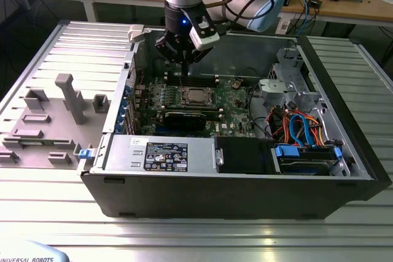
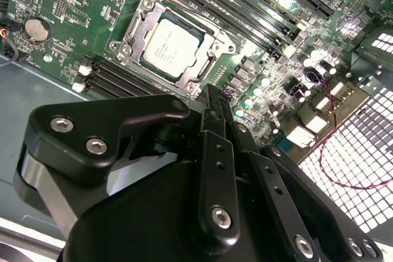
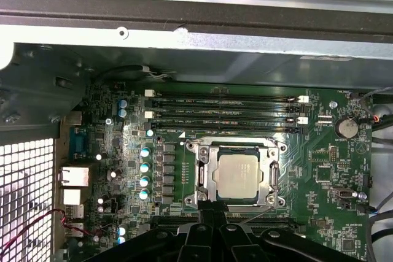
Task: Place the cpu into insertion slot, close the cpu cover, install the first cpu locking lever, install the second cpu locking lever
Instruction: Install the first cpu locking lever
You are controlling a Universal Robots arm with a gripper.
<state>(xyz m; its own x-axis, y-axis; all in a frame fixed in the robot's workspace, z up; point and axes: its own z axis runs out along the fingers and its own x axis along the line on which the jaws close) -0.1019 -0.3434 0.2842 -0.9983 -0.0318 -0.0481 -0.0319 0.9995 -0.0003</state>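
1. Your gripper [image 1: 183,64] hangs inside the open computer case [image 1: 344,151], low over the motherboard [image 1: 236,105]. In both wrist views its fingertips [image 3: 206,214] are pressed together with nothing between them.
2. The cpu [image 3: 238,175] sits in the insertion slot [image 3: 191,146] near the middle of the motherboard. The cpu cover [image 3: 269,176] lies flat around its edges, and the fingertips are just beside the socket's near edge.
3. Memory slots [image 3: 227,115] run along the far side of the socket. A coin cell battery [image 3: 346,128] lies near one board edge, and a red wire [image 2: 334,108] crosses the perforated case wall [image 3: 24,176].
4. In the exterior view, the power supply [image 1: 159,151] fills the case's front edge, with blue and orange cables [image 1: 301,127] at the exterior view's right.
5. The chip and cover hide the slot's contacts. A locking lever [image 2: 187,19] runs along the socket, but you cannot tell whether it is latched. The black fingers cut off the board behind them.
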